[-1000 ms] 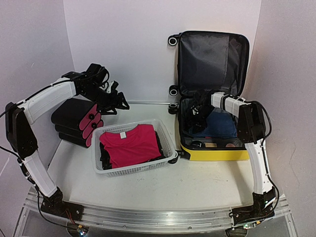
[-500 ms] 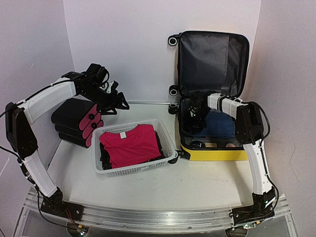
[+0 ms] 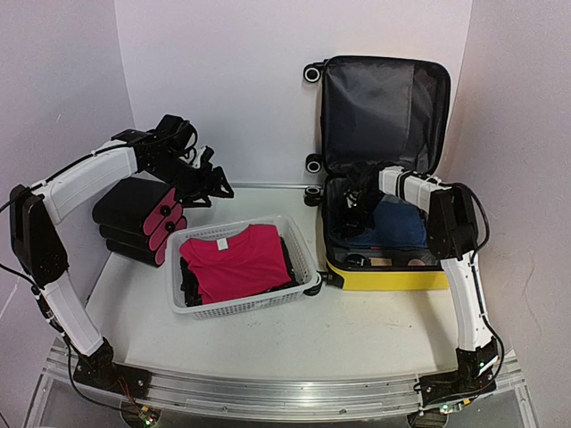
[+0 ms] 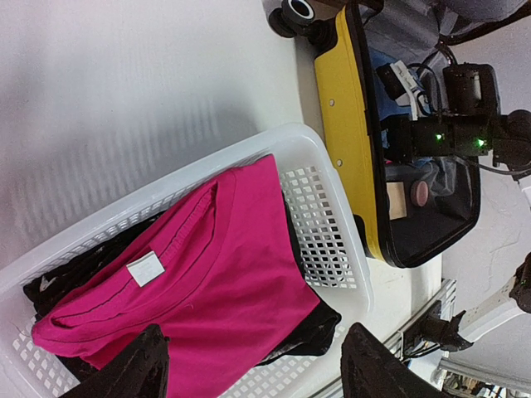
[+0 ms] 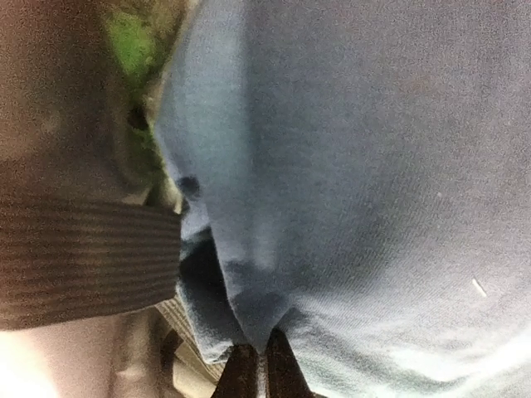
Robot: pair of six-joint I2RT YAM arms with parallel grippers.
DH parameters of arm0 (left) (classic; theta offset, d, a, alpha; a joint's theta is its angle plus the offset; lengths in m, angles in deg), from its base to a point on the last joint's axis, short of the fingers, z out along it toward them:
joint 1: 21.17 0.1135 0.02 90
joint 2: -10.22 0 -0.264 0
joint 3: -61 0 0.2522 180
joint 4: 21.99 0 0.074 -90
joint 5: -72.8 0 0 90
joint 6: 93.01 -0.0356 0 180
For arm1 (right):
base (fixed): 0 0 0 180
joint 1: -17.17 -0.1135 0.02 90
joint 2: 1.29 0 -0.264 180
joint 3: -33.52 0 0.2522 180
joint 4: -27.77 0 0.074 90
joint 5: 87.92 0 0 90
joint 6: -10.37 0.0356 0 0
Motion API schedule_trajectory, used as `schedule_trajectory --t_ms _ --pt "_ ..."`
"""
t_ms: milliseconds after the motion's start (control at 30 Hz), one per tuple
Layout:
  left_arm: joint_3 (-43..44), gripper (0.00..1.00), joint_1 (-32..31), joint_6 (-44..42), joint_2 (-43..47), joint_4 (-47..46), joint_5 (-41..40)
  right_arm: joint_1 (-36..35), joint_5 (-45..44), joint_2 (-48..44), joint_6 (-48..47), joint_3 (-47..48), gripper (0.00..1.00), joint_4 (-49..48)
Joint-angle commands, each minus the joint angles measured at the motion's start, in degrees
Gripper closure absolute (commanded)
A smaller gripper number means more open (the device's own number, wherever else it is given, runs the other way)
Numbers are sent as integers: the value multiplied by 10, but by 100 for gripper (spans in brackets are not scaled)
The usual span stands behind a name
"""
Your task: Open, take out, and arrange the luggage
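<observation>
A smooth white surface [image 3: 357, 330] carries everything, closed in by plain pale walls [image 3: 223, 80] behind and on both sides, with a ribbed aluminium rail [image 3: 268, 392] running along its near edge under the 2 arm bases.

The large yellow hard-shell suitcase [image 3: 384, 278] lies open at the right rear. Its lid [image 3: 384, 111] stands upright against the back wall, showing its dark grey fabric lining. The right gripper [image 3: 361, 198] reaches into the lower half, and its fingertips are pressed together on a fold of blue cloth [image 5: 348, 166] packed there.

Left of the suitcase sits a white mesh plastic basket [image 3: 241, 308] holding a bright pink T-shirt [image 3: 236, 259] over dark clothes. A small white tag [image 4: 145, 267] at the shirt's collar is the only label in view, and nothing on it can be read.

The left gripper [image 3: 210, 183] hangs above the surface behind the basket, fingers spread and holding nothing. Just below it is a stack of black cases with pink round ends [image 3: 134, 209].
</observation>
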Motion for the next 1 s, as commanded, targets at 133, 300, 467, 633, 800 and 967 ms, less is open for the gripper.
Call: schedule_trajectory --t_ms 133,300,467,633,800,967 --pt "12 28 1 -6 15 -16 3 12 25 -47 -25 25 100 -12" --pt "12 28 1 -2 13 -16 10 33 69 -83 -50 -11 100 -18" --pt "15 28 1 8 5 -16 21 54 133 -107 -59 -34 100 -32" --pt "28 28 1 35 -22 -15 60 66 197 -111 -72 -37 100 -36" --pt "33 28 1 62 -38 -16 90 82 218 -124 -73 -51 100 -37" --pt "30 28 1 71 -37 -15 97 102 217 -131 -91 -65 100 -32"
